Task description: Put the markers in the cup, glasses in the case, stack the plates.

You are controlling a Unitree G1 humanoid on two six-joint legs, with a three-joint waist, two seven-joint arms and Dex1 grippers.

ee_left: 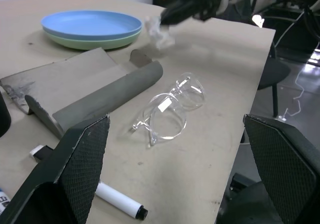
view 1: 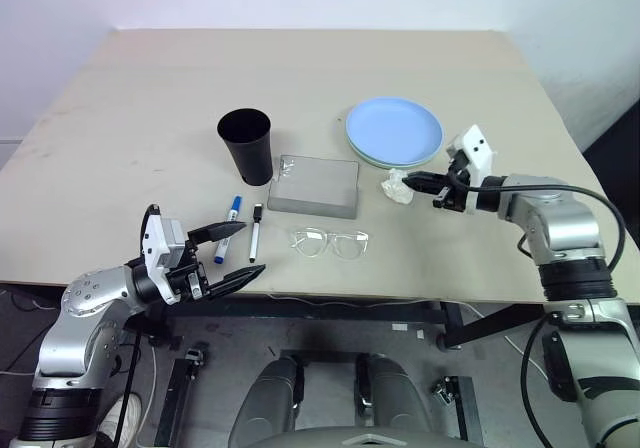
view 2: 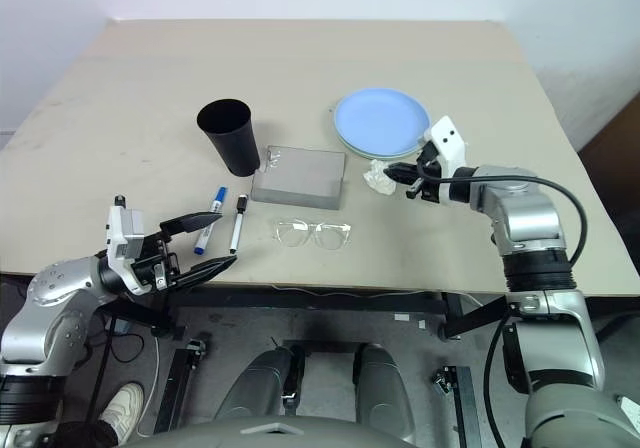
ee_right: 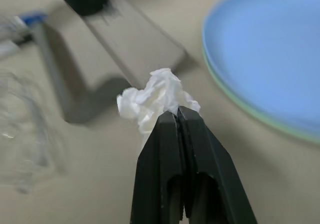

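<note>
Pinching: right gripper (ee_right: 177,115) clamped on crumpled white paper (ee_right: 156,100), beside stacked blue-over-green round plates (view 1: 394,131).
Left gripper (view 1: 236,254): fingers apart, near the plates' far-side markers (view 1: 243,230).

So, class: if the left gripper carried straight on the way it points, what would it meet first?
Probably the glasses: in its wrist view they lie on the table dead ahead between the open left gripper fingers. Depth is uncertain, so it might pass just above them.
</note>
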